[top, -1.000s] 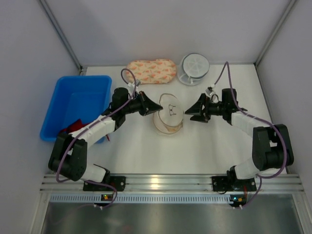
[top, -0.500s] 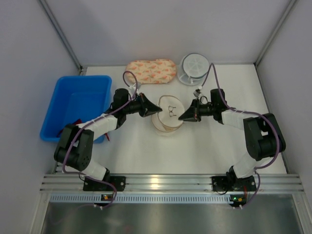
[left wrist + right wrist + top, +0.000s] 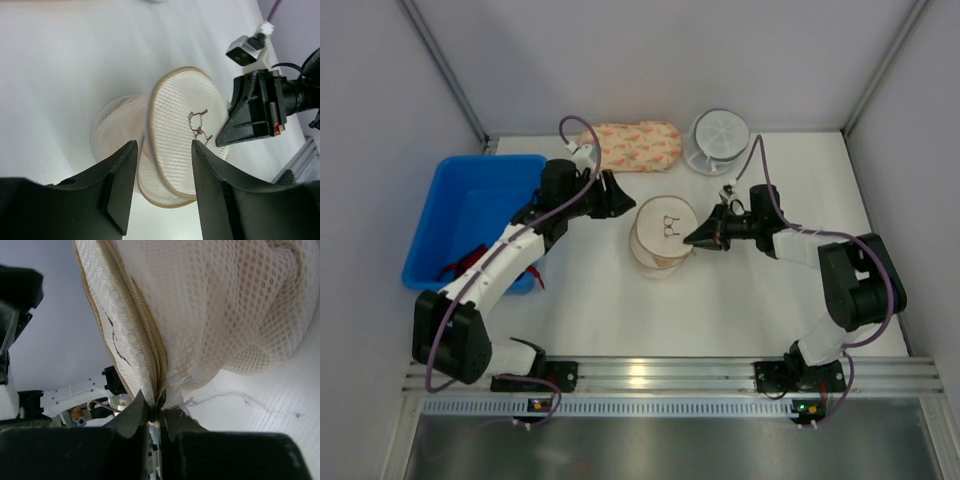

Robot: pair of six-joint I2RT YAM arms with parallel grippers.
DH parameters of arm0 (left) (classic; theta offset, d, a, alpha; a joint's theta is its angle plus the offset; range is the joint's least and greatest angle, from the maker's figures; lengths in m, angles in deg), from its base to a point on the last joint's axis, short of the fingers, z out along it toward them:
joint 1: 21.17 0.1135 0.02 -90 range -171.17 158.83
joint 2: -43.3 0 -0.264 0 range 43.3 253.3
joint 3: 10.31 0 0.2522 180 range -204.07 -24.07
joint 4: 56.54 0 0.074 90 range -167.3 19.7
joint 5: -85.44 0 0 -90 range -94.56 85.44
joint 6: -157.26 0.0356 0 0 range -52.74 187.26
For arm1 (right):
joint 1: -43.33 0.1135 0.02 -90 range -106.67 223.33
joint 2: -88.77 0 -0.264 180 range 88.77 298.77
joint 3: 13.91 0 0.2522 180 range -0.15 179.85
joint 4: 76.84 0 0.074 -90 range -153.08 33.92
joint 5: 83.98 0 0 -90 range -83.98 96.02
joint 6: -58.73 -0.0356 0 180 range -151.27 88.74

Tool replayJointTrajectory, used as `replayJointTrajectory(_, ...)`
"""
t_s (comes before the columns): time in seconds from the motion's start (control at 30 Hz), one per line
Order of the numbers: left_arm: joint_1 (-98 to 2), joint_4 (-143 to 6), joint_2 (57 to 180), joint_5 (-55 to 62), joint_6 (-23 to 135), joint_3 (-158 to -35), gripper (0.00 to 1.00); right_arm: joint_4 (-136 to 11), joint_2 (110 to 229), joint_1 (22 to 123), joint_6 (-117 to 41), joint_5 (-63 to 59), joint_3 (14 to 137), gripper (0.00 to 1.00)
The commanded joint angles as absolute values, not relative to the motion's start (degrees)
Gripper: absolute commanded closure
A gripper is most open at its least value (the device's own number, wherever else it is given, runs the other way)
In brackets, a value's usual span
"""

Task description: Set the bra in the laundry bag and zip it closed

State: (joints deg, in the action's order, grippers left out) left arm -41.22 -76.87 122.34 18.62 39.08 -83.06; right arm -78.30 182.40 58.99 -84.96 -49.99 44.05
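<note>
Laundry bag (image 3: pixel 660 238) seam pinched by right claw (image 3: pixel 154 405), arm stretched low, left claw (image 3: pixel 164 147) parted, beside it

No text, brand, number or sign can be read in any view. The dark mark (image 3: pixel 200 125) on the laundry bag (image 3: pixel 660 245) mesh dome is a line drawing of a bra and does not read as letters in the top or left wrist view. The floral pouch (image 3: pixel 631 146) shows a printed pattern only, no lettering.
</note>
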Motion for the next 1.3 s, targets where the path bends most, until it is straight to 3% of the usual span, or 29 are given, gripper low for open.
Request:
replayJointTrajectory(0.0, -47.60, -83.12, 115.82, 8.29, 49.67, -85.07, 0.47, -83.38, 180.88, 60.64, -93.37, -47.15, 43.36, 1.00)
replayJointTrajectory(0.1, -61.98, -83.75, 115.19, 1.80, 49.51, -84.37, 0.47, -84.44, 182.11, 61.17, -98.30, -45.93, 43.88, 1.00)
replayJointTrajectory(0.2, -69.12, -83.75, 118.08, -3.31, 46.79, -84.72, 0.47, -84.35, 182.29, 61.44, -102.52, -43.82, 43.53, 1.00)
replayJointTrajectory(0.4, -74.59, -84.63, 126.77, -6.49, 41.34, -90.25, 0.47, -79.96, 181.41, 62.84, -105.71, -39.78, 44.32, 1.00)
replayJointTrajectory(0.73, -74.96, -87.08, 135.93, -11.42, 38.96, -96.76, 0.48, -77.93, 181.58, 64.51, -107.91, -36.25, 44.32, 1.00)
replayJointTrajectory(1.07, -74.17, -87.79, 134.35, -5.80, 30.71, -91.14, 0.50, -79.16, 182.29, 64.60, -108.52, -35.73, 44.06, 1.00)
replayJointTrajectory(1.27, -72.32, -87.79, 136.63, -6.93, 27.01, -90.78, 0.46, -80.66, 182.02, 64.69, -109.84, -35.81, 43.44, 1.00)
